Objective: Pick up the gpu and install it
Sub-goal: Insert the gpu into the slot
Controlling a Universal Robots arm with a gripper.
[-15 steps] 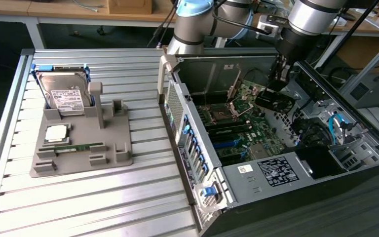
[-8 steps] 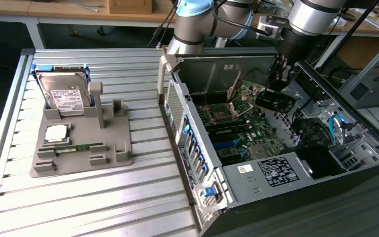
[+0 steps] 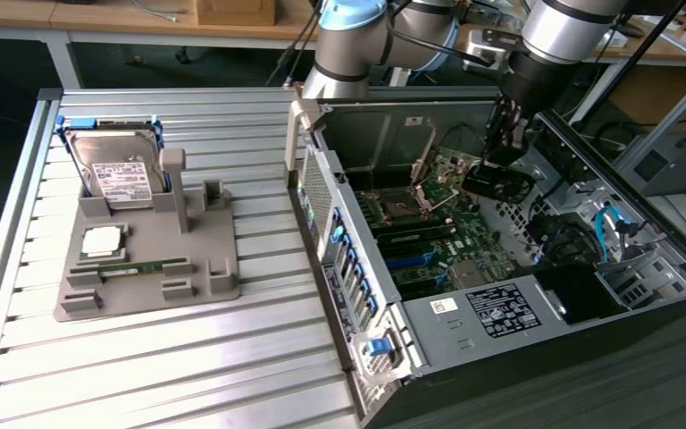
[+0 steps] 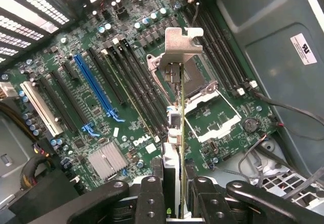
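Observation:
The gpu is a thin dark card seen edge-on in the wrist view, with a silvery metal bracket at its far end. My gripper is shut on it, a black finger on each side of the card. In the exterior view the gripper hangs inside the open computer case, and the gpu sits under it, just above the green motherboard. The card is over the board near the empty processor socket and several black slots. Whether it touches the board I cannot tell.
The open case lies on a slatted metal table. At the exterior view's left a grey fixture holds a hard drive, a processor and a green memory stick. A blue slot and a silver heatsink are on the board.

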